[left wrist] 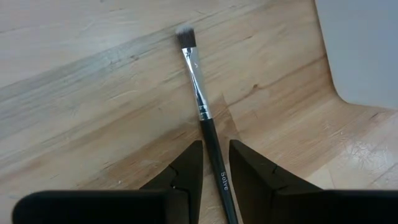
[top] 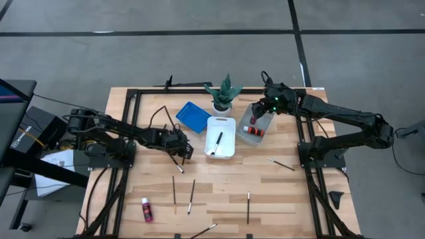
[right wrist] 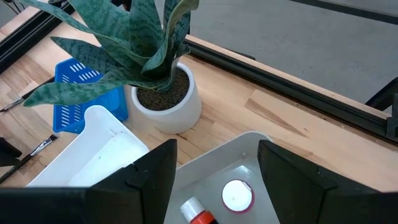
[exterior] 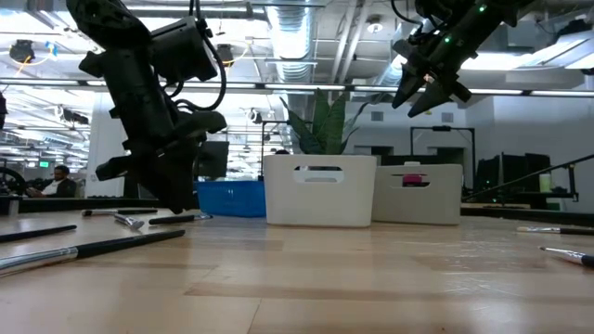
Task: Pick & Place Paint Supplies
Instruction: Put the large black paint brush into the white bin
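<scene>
paintbrush (left wrist: 205,118) lies between the left gripper's (left wrist: 215,163) narrowly parted fingers, ungripped.

Bright even overhead light, soft shadows, blurred foreground

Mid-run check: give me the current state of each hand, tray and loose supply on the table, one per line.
Left hand: fingers astride a brush handle, low over the table, not closed.
Brush at left hand: flat on the wood.
Right hand: open, empty, above the grey tray.
Grey tray: holds bottles.
White tray: holds one brush.
Blue tray: looks empty.
Pink bottle: on its side, front left.
Four other brushes: flat along the front.
</scene>
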{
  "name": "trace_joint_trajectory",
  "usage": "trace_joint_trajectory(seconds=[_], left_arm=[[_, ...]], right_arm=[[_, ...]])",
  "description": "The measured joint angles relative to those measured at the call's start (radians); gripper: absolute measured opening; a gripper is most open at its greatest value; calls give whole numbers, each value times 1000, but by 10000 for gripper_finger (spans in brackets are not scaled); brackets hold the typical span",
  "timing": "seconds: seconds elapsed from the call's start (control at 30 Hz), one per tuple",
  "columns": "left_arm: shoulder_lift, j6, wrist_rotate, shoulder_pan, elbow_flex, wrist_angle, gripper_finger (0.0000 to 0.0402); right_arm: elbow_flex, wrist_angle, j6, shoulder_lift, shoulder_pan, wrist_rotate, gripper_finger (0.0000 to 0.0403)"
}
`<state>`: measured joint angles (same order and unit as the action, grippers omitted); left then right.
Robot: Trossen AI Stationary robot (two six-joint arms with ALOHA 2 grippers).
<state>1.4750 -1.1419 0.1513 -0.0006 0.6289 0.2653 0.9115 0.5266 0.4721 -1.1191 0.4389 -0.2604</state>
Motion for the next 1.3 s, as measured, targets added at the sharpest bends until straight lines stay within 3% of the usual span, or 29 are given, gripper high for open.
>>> trace_joint_trajectory(seconds=[0.3, 0.53, 0.63, 0.77, 0.93, 1.3], left_arm=[[4, 9, 1, -1, 0, -3, 72], [78, 14, -6, -17, 6, -35, 72], [109, 14, 8, -29, 41, 27, 72], [123, 9, 26, -34, 82, 131, 53], [124, 7, 45, -33, 88, 145, 11], [49, 11, 52, -30, 75, 192, 4]], right_arm=[[0, -18, 0, -16, 0, -3, 221], [0, -67, 0, -98, -12, 29, 221], [0, -94, 1, -134, -32, 47, 221], [0, -131, 17, -146, -61, 52, 221], [0, -175, 19, -135, -72, 50, 221], [0, -169, 25, -135, -67, 53, 221]])
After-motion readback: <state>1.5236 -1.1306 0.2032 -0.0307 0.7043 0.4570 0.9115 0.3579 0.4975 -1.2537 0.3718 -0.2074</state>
